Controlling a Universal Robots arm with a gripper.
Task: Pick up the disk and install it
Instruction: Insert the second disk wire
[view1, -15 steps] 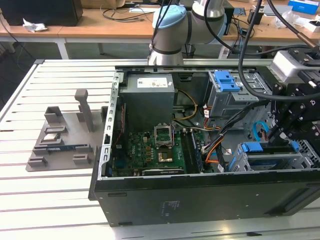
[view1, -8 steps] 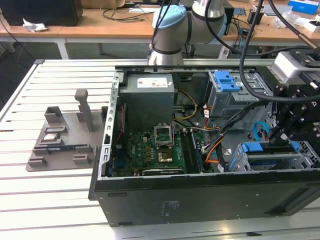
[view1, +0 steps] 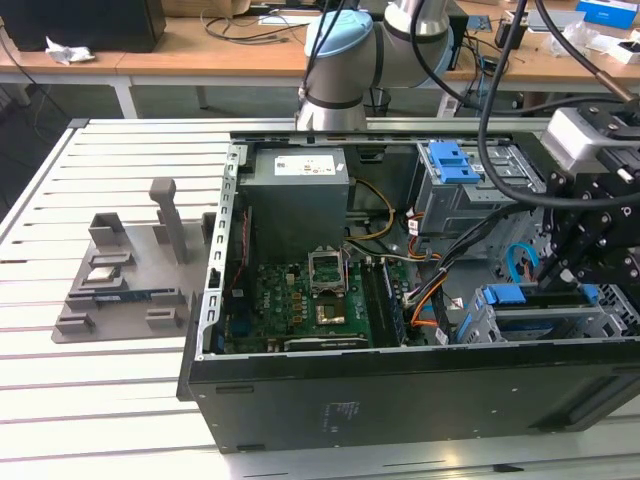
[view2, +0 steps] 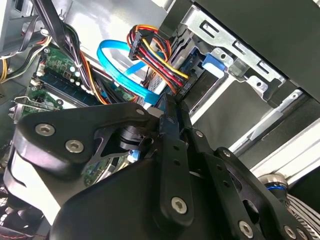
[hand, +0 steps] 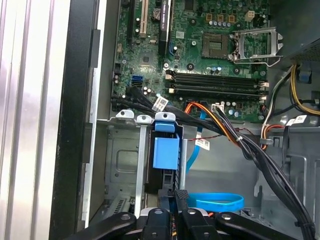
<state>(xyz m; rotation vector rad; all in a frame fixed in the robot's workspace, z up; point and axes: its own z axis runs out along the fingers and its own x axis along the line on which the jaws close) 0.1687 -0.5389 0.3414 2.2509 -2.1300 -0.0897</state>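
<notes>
The disk stands on edge in the drive bay at the case's front corner, on the exterior view's right; its blue side rail faces up. In the first wrist view the disk's blue rail sits between the bay's metal walls. My gripper hangs right above that rail. Its black fingers are pressed together with nothing between them, their tips at the rail's end. In the second wrist view the joined fingers point down beside blue plastic. Whether the tips touch the rail I cannot tell.
The open computer case lies on a white slatted table. Inside are the motherboard, a grey power-supply box, a drive cage with a blue latch and loose cables beside the bay. A grey fixture stands on the exterior view's left.
</notes>
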